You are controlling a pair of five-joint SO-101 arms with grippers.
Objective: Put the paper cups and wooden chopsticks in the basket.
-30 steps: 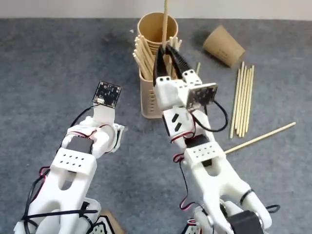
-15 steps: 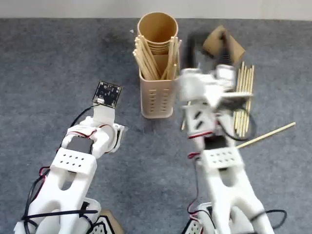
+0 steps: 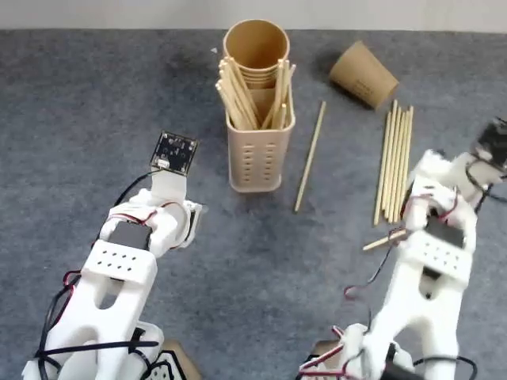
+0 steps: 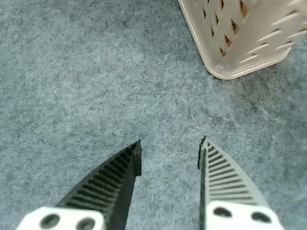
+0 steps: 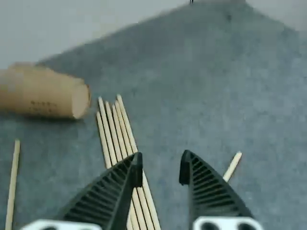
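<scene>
The beige slotted basket (image 3: 255, 158) stands at the middle of the table, holding stacked paper cups (image 3: 255, 41) and several wooden chopsticks (image 3: 245, 91). One paper cup (image 3: 363, 74) (image 5: 43, 98) lies on its side at the back right. A bundle of chopsticks (image 3: 394, 162) (image 5: 114, 128) lies in front of that cup. My right gripper (image 5: 161, 160) hangs open to the right of the bundle, holding nothing. A single chopstick (image 3: 310, 156) rests just right of the basket. Another chopstick (image 3: 384, 239) (image 5: 232, 166) pokes out from under the right arm (image 3: 436, 237). My left gripper (image 4: 171, 143) is open over bare carpet beside the basket's corner (image 4: 230, 43).
Grey carpet covers the table. The left arm (image 3: 127, 253) sits to the front left of the basket. A pale wall edge runs along the back of the table (image 3: 119, 16).
The right arm swung from above the basket out to the right, past the chopstick bundle. The chopstick it held upright over the basket is no longer in its gripper. The left arm stayed still.
</scene>
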